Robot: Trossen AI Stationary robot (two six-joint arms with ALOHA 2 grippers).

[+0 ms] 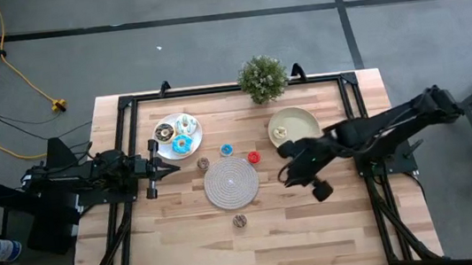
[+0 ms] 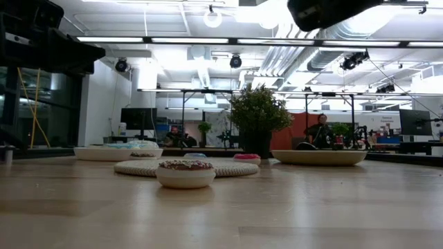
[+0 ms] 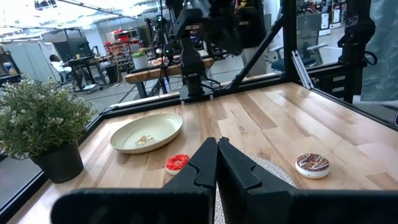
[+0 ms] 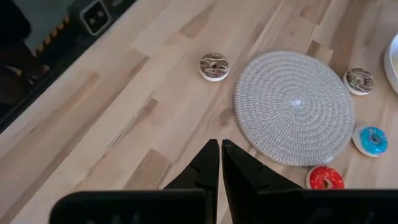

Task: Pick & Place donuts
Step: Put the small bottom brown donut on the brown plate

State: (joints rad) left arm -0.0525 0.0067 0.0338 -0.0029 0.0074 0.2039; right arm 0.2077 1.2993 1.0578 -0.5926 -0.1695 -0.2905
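Note:
Several small ring donuts lie around the woven mat (image 1: 231,182): a brown one (image 1: 204,163), a blue one (image 1: 226,150) and a red one (image 1: 254,157) by its far side, and a brown-iced one (image 1: 240,221) (image 2: 185,173) toward the near edge. Three more rest on the white plate (image 1: 178,135). My left gripper (image 1: 173,168) (image 3: 217,146) is shut and empty, left of the mat. My right gripper (image 1: 284,177) (image 4: 221,144) is shut and empty, raised to the right of the mat. The right wrist view shows the mat (image 4: 294,106) and the red donut (image 4: 326,178).
A cream-yellow plate (image 1: 293,126) (image 3: 147,132) with a small cream-white donut in it sits right of the red donut. A potted plant (image 1: 262,78) (image 2: 257,117) stands at the far edge. Black frame rails border the table. Bare wood spreads along the near edge.

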